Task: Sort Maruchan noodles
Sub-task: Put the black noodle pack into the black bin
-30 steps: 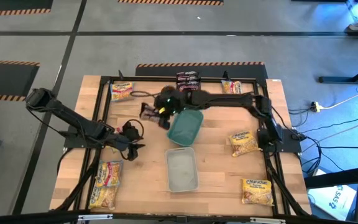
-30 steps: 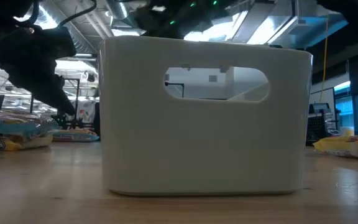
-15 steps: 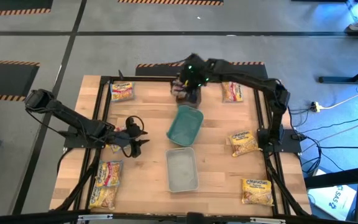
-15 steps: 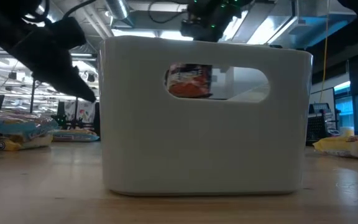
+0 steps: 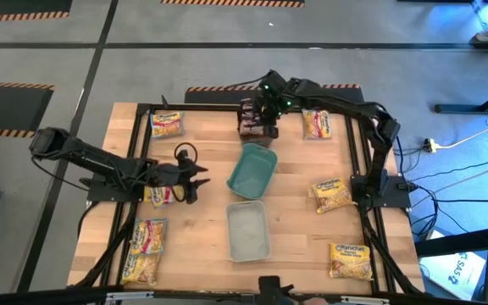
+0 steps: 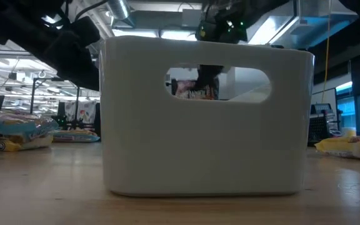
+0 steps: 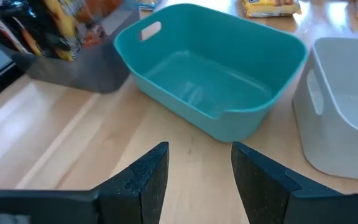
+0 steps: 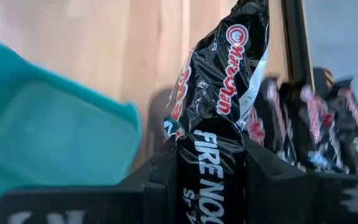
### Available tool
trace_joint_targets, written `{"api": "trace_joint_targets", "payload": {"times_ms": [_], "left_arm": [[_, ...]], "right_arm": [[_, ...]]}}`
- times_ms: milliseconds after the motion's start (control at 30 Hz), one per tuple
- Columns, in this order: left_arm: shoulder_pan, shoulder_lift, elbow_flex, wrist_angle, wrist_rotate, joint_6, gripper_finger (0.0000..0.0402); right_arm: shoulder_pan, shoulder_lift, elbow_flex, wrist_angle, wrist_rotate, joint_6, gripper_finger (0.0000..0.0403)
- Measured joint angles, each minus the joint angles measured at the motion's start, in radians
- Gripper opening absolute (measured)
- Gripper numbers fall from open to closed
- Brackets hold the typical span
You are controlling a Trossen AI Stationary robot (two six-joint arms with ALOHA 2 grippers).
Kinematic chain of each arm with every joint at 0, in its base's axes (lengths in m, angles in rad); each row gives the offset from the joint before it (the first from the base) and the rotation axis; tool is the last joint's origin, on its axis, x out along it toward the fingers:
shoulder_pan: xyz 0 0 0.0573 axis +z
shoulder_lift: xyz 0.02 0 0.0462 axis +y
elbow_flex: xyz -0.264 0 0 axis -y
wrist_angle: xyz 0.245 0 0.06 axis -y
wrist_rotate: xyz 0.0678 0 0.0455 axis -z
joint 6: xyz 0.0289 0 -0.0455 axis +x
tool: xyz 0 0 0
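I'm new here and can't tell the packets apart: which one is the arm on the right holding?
Look at the far edge of the wooden table, just beyond the teal plastic tray. There the right pincer grips a dark, crinkly plastic noodle packet above a dark grey tray of similar packets. Unlike the yellow packets lying flat, it is black with red lettering.

My low view: white tray [image 6: 205, 144] fills it, hiding most of the table. Dark packet [image 6: 200, 87] seen only through the handle slot. Yellow packet [image 6: 350, 146] cut off at right.

Lab: taped concrete floor [image 5: 74, 51], framed wooden table [image 5: 202, 178], cables [image 5: 473, 135].
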Motion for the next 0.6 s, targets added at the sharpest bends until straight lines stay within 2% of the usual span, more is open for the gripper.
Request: {"api": "trace_joint_targets", "payload": {"times_ms": [167,333,467,600], "left_arm": [[0.017,0.0,0.0,0.013,-0.007,0.0,0.017],[0.024,0.0,0.0,0.017,-0.007,0.007,0.017],[0.024,0.0,0.0,0.021,-0.007,0.0,0.017],[0.024,0.0,0.0,0.021,-0.007,-0.015,0.017]], "right_arm": [[0.0,0.001,-0.089,0.042,0.046,-0.025,0.0097],[0.001,0.005,-0.194,0.197,0.053,-0.055,0.0102],[0.002,0.009,-0.261,0.261,0.057,-0.056,0.0135],[0.002,0.009,-0.274,0.296,0.125,-0.051,0.0186]]}}
